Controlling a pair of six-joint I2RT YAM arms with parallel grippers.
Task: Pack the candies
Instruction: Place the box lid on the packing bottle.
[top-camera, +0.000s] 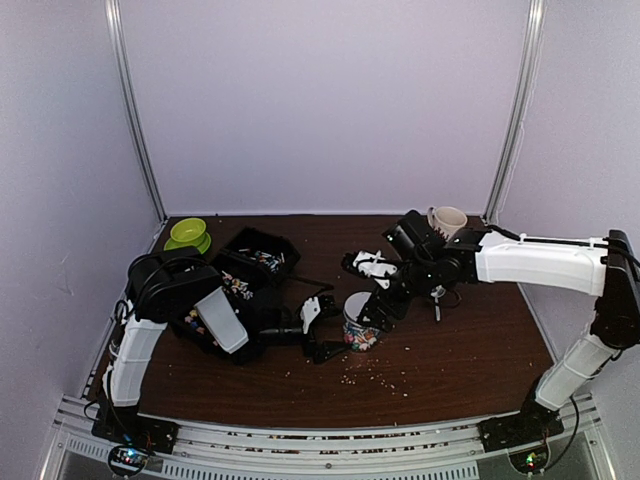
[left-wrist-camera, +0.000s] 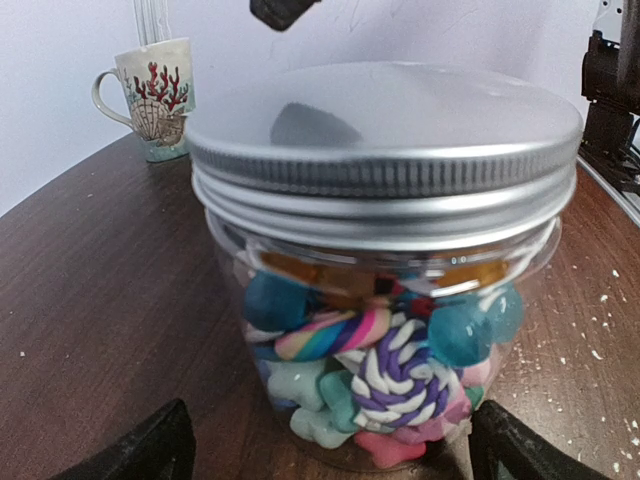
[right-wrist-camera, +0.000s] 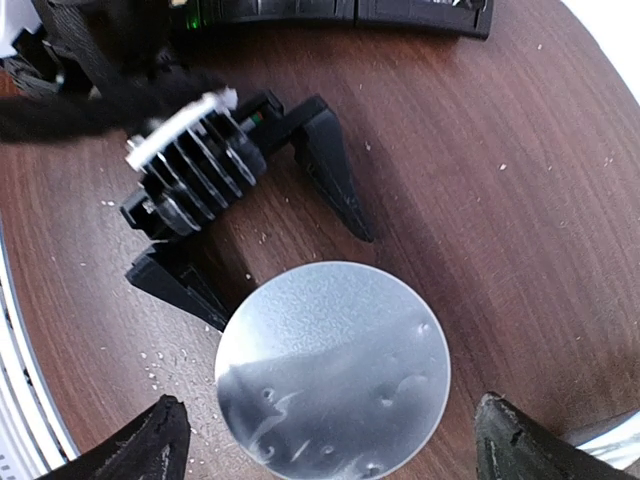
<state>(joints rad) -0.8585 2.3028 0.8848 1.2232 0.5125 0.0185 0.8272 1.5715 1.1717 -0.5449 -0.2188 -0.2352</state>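
Found clear plastic jar (left-wrist-camera: 240, 262) upright on dark brown wooden table (left-wrist-camera: 100, 280), silver screw-on metal lid (left-wrist-camera: 385, 120) in place. Inside, against the wall: multicoloured candies (left-wrist-camera: 395, 380). Noted left gripper (left-wrist-camera: 338, 445) jaws spread wide either side of jar base; contact not discernible. Noted right gripper (right-wrist-camera: 340, 440) jaws likewise wide apart, poised above lid, holding nothing. Behind jar: white coral-print ceramic mug (left-wrist-camera: 150, 95).

White-shelled arms (top-camera: 540, 262), black joints (top-camera: 612, 300), pointed black claws (left-wrist-camera: 332, 450).
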